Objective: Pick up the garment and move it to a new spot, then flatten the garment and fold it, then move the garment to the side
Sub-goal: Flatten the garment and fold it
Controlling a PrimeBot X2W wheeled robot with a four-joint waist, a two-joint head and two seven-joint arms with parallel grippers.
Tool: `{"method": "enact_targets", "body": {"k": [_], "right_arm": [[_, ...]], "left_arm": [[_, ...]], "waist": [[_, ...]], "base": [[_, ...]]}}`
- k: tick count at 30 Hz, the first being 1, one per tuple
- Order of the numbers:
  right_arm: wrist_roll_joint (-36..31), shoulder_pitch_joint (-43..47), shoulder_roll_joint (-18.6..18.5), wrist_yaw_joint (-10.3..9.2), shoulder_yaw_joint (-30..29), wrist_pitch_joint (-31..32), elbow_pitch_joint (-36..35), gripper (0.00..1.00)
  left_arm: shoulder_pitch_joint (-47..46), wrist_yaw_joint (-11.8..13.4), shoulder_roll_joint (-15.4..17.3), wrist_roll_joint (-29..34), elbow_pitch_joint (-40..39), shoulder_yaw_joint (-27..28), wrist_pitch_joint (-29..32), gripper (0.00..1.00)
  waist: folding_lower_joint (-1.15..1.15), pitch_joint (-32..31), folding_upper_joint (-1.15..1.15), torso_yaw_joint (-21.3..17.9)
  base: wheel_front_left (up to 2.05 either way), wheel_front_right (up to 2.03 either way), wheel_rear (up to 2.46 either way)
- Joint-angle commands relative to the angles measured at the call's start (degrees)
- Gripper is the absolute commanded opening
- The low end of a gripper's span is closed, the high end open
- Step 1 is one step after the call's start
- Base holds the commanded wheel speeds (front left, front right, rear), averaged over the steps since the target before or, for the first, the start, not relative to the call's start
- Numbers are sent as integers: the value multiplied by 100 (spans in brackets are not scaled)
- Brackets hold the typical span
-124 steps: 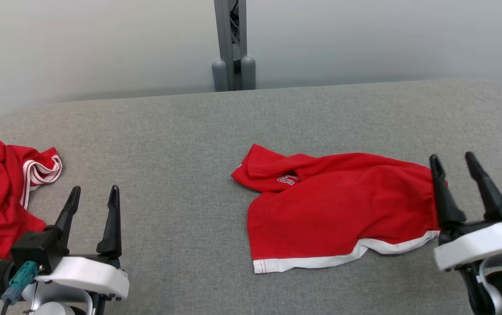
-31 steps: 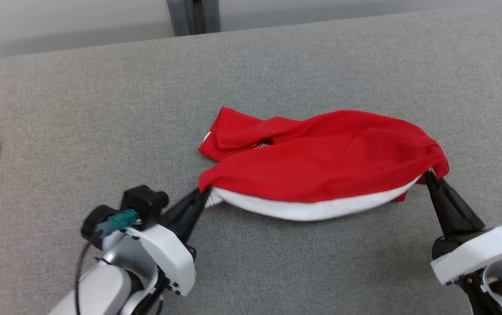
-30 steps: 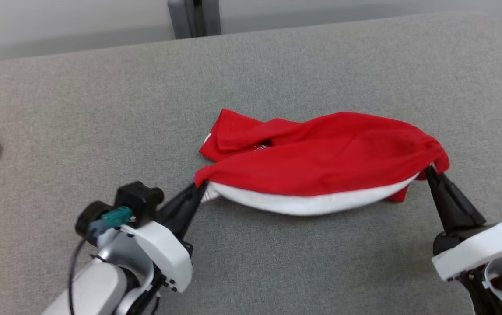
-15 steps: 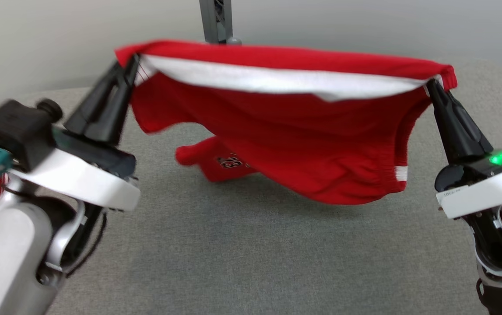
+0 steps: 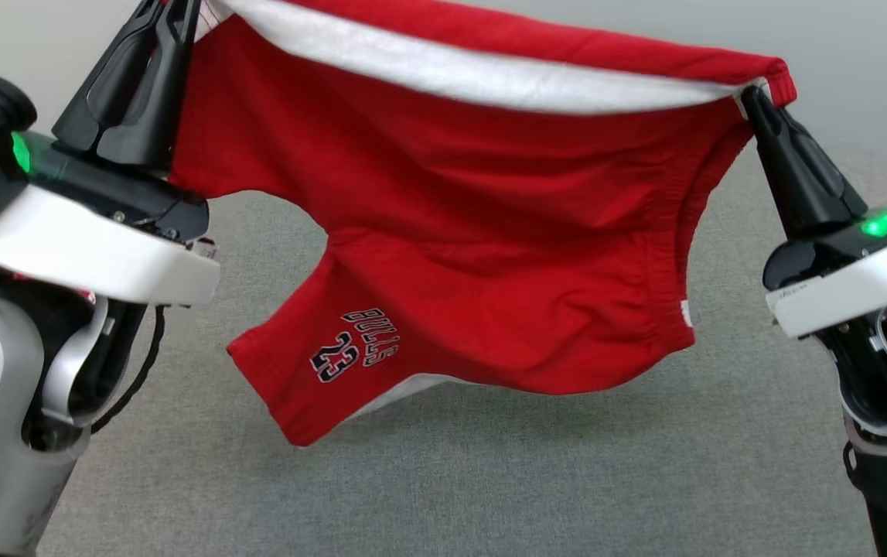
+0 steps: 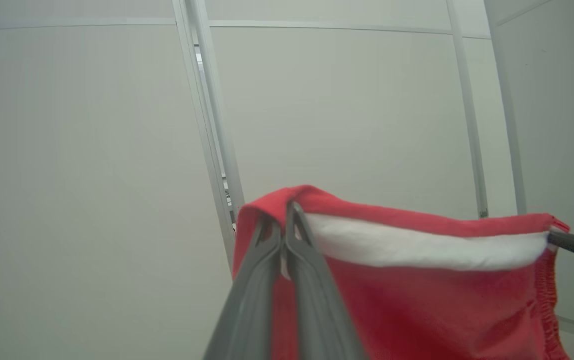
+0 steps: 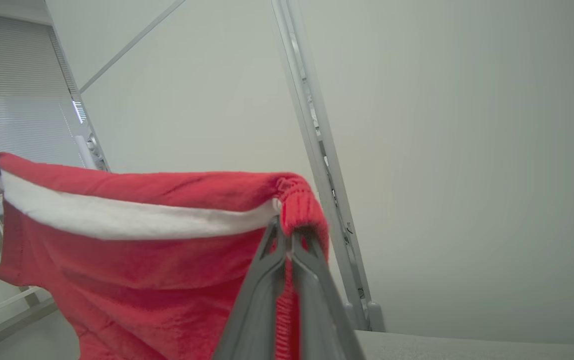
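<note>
The garment point(image 5: 474, 232) is a pair of red shorts with a white band along one edge and a dark "23" print on the hanging leg. It hangs in the air above the grey table point(image 5: 489, 480), stretched between both arms. My left gripper point(image 5: 172, 11) is shut on its upper left corner, also seen in the left wrist view point(image 6: 282, 225). My right gripper point(image 5: 752, 97) is shut on the upper right corner by the elastic waistband, as the right wrist view point(image 7: 287, 232) shows. The garment point(image 6: 417, 290) point(image 7: 141, 250) sags slightly between them.
Pale wall panels with a grey upright post point(image 7: 317, 150) stand behind the table. The table's far right corner point(image 5: 876, 166) curves away near my right arm.
Both grippers have risen with the garment, which was half on the table a second ago and now hangs free of it. The head camera has tilted up too.
</note>
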Motion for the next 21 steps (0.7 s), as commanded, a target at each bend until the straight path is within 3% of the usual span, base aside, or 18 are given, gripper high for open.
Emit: {"method": "enact_targets", "body": {"k": [1,6,12,14,15,21], "right_arm": [[-89,-208,-33,-2,3,-66,169,0],[-304,-990,-21,-2,99,-274,925,0],[-453,-2543,-23,-2,337,-721,2231,0],[-500,-3417,10,-2,485,-1049,2981,0],[-500,-3417,10,-2,485,-1049,2981,0],[-617,-4882,107,-3,802,-1901,4483,0]], "left_arm": [[-151,-80,-63,-124,166,-10,19,0],[-694,-401,-275,-390,963,-35,-54,0],[-1944,-848,-646,-399,2440,-47,-409,0],[-2692,-1065,-799,-317,3260,-55,-654,0],[-2692,-1065,-799,-317,3260,-55,-654,0],[-4037,-1446,-1115,-127,4977,-145,-1163,0]], "waist": [[0,73,0,-14],[0,408,0,-26],[0,1114,0,-4],[0,1516,0,-3],[0,1516,0,-3],[0,2098,0,33]], "base": [[0,0,0],[0,0,0],[0,0,0],[0,0,0],[0,0,0],[0,0,0]]}}
